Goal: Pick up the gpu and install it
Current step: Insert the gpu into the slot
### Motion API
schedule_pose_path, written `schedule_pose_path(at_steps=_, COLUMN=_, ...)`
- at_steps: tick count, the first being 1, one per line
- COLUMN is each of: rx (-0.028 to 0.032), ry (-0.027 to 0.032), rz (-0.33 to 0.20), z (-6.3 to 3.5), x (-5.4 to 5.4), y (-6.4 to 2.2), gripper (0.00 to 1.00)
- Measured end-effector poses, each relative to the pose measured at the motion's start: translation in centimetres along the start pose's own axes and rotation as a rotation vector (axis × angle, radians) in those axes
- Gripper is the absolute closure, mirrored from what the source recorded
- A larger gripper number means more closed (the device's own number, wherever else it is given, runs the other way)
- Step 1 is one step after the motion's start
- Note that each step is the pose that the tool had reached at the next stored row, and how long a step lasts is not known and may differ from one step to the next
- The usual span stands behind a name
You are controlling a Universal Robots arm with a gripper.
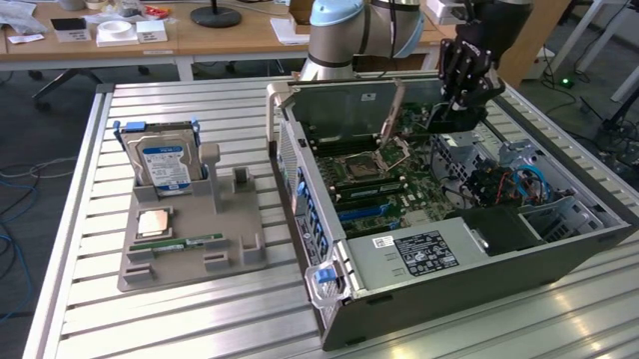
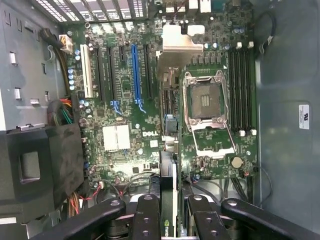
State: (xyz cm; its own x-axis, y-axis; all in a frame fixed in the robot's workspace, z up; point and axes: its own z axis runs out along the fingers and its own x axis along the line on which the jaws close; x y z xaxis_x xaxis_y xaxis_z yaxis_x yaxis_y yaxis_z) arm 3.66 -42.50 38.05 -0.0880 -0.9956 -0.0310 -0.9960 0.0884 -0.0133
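Slatted metal table (image 1: pixel 90 224) is carrying an open grey computer case (image 1: pixel 519 271). Toward the exterior view's upper right, the thin dark circuit-board gpu (image 2: pixel 169 175) is being grasped edge-on by the black pincer (image 1: pixel 454 120), above the green motherboard (image 2: pixel 120 100).

gpu (image 2: pixel 169 187) over motherboard (image 2: pixel 120 100) in case (image 1: pixel 479 277), hard drive (image 1: pixel 164 161) on holder (image 1: pixel 190 262) alongside

Grey tray (image 1: pixel 238 253) on slatted table (image 1: pixel 200 318), left side. Hard drive (image 1: pixel 164 166) upright at tray's far end; CPU (image 1: pixel 153 223) flat mid-tray; memory stick (image 1: pixel 179 243) just nearer. Desk (image 1: pixel 250 39) far behind.
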Motion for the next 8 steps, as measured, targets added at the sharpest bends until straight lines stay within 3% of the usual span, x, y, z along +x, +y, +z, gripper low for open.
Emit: schedule_pose_path(at_steps=8, rx=0.0000, ry=0.0000, rz=-0.007, z=0.01, x=0.46, y=0.66, gripper=0.74)
